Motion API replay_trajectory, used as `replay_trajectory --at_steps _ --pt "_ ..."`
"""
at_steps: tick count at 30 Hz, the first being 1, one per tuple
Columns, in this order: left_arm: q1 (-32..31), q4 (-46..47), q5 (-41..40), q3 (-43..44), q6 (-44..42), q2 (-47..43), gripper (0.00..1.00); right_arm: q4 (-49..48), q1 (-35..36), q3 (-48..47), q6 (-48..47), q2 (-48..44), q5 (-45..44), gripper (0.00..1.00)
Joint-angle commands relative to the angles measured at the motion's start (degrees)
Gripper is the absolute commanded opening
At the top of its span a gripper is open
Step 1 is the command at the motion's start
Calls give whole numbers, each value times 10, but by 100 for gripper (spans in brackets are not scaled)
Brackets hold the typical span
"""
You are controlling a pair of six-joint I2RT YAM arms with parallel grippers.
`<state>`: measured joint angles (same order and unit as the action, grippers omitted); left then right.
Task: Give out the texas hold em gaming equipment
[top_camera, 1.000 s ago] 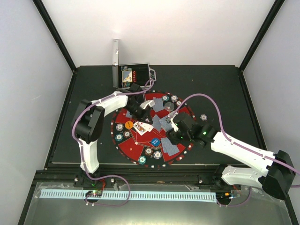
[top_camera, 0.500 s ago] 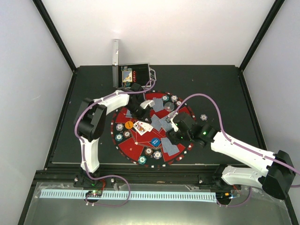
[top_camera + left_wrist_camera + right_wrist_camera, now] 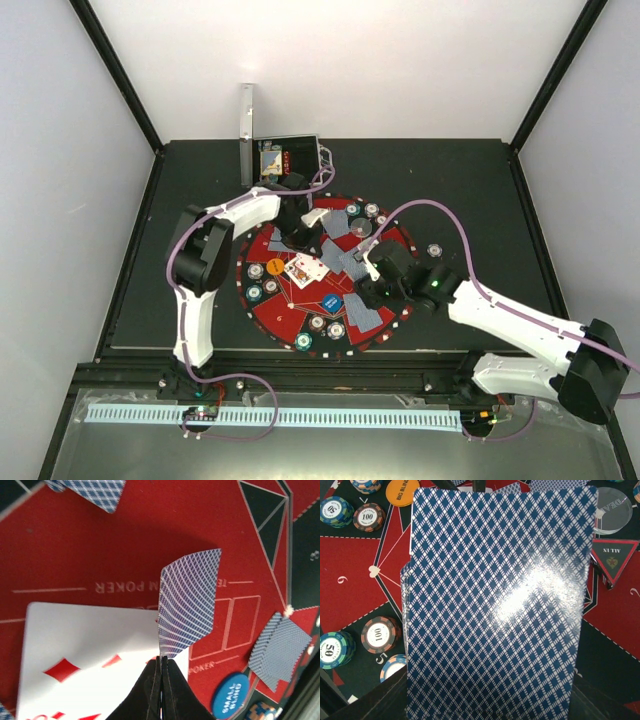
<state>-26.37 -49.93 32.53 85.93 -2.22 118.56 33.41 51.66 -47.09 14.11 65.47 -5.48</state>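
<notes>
The left gripper [image 3: 161, 666] has its two dark fingers pressed tight on the lower edge of a single card [image 3: 189, 605]. The card bows upward, its blue lattice back curved and its far edge free above the red felt mat [image 3: 75, 545]. Just beside the pinch lies a face-up diamond card [image 3: 85, 645]. A blue small-blind disc [image 3: 230, 696] and a fanned pile of cards [image 3: 280, 650] lie to its right, apart from it.

The right gripper [image 3: 490, 700] clamps a deck [image 3: 495, 605] between black fingers [image 3: 375, 700]. Its glossy chequered back fills the view, with stepped edges at the left. Around it sit a brown-red 100 chip [image 3: 380, 632], a teal 50 chip [image 3: 335, 650], an orange big-blind disc [image 3: 402, 490] and a clear dealer disc [image 3: 615, 510].

From above, the left arm rises, folds at the elbow and reaches right over the mat's far side. The right arm stretches low from the near right corner. The grippers hang near each other, apart. Bare black table [image 3: 450, 180] rings the crowded mat, and a silver case [image 3: 285, 160] stands at its far edge.
</notes>
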Motion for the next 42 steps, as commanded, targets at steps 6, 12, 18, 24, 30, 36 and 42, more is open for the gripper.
replay_trajectory --at_steps 6,12,18,24,30,36,42 --pt "-1 -42 -83 60 -32 36 2 -6 -3 1 6 7 -8 62" --pt "2 -52 -110 72 -37 43 2 -7 -3 -3 6 15 -6 62" --pt "4 -54 -115 78 -38 43 3 -5 -3 -9 4 19 -7 62" --pt "4 -49 -145 74 -31 30 27 0 -3 -13 6 17 -13 62" --pt "4 -6 -197 48 -2 -36 55 29 -14 -26 25 15 -30 62" --pt "-6 152 -137 -39 96 -115 59 48 -71 -22 49 2 -35 61" --pt "-56 266 -137 -54 219 -96 59 66 -119 -24 64 -1 -42 61"
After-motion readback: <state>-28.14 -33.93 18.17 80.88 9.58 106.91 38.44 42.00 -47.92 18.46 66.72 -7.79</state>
